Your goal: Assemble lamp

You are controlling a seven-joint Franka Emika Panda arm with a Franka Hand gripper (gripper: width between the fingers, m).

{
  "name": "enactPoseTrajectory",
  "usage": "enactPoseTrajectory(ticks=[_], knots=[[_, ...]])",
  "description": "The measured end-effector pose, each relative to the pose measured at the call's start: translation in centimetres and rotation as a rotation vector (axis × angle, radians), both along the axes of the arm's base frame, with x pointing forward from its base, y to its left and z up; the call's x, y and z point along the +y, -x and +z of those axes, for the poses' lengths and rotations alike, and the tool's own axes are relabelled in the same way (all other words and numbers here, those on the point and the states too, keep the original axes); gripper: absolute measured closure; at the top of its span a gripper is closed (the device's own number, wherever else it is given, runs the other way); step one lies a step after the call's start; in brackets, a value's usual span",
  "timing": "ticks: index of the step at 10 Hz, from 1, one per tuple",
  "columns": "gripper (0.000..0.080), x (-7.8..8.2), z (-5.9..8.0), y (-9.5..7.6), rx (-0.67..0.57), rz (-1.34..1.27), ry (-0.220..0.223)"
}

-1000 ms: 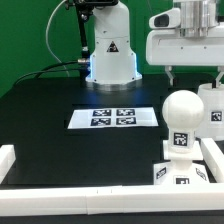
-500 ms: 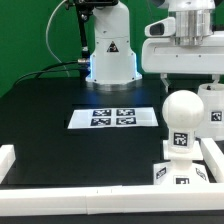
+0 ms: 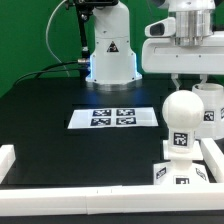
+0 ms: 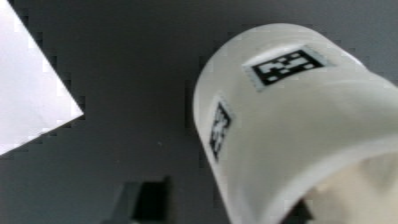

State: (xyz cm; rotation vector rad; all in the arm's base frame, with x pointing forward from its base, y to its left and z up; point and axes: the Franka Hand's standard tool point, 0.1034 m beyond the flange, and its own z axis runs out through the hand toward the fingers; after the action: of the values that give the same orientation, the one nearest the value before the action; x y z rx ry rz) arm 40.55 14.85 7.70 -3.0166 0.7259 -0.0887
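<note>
bulb (image 3: 181, 122) on base (image 3: 175, 173) | shade (image 3: 211, 112) behind | marker board (image 3: 113, 117) exterior view's left

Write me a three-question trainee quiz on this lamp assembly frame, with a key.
1. True or false: the bulb stands upright on the base.
2. Which lamp part fills the wrist view? A) shade B) base C) bulb
3. How many tags are printed on the marker board?

Key: 1 true; 2 A, the shade; 3 four.
</note>
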Motion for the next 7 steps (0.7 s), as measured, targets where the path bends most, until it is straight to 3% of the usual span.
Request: enactPoseTrajectory(ticks=[1,2,4,5,7], knots=[[0.0753,0.0,0.1,-0.1,-0.003,-0.001,-0.001],[0.0759,-0.1,0.1,-0.1,-0.003,0.005,-0.002],[0.0759,-1.5,1.9,-1.0,-0.006,0.049,-0.022],[0.0759,-2.2,3.6,-1.3,-0.003,0.052,-0.037],[0.0759,-4.4,8.6,-2.0,-0.005,0.119,-0.019]])
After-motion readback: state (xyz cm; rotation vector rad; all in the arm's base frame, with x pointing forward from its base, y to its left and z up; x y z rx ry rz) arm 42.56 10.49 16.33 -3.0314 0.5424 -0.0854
